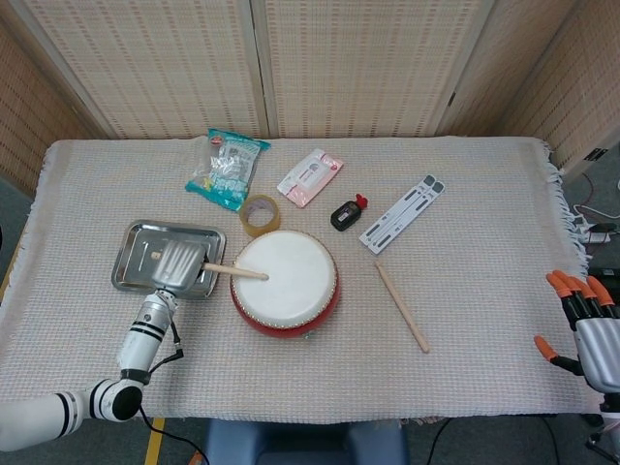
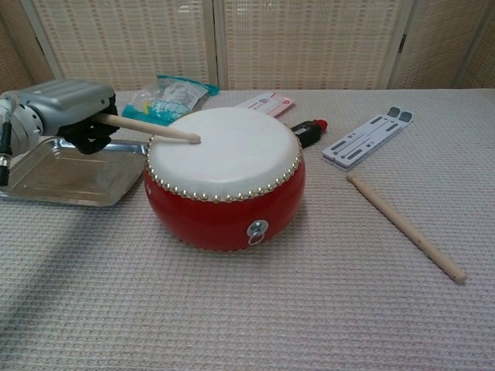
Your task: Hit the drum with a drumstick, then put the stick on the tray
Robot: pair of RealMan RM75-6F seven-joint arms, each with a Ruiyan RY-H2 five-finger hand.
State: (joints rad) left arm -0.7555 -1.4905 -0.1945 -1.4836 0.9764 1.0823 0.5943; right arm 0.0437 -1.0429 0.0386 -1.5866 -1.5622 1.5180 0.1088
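Striking step in hand: left hand (image 2: 66,108) gripping stick (image 2: 151,130), tip on drum (image 2: 224,174); next, lifting toward tray (image 2: 46,185).

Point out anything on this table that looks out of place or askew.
A second wooden drumstick lies loose and slanted on the cloth right of the red drum, untouched. Nothing looks spilled or damaged.

I count one drum (image 1: 285,282), red with a white top. There are two sticks — one stick (image 1: 235,271) in my left hand (image 1: 177,264), one loose stick (image 1: 402,306) on the table. One tray (image 1: 135,254). One snack bag (image 1: 228,169), one tape roll (image 1: 260,214), one pink pack (image 1: 309,176), one little bottle (image 1: 348,213) — and one grey stand (image 1: 402,214).
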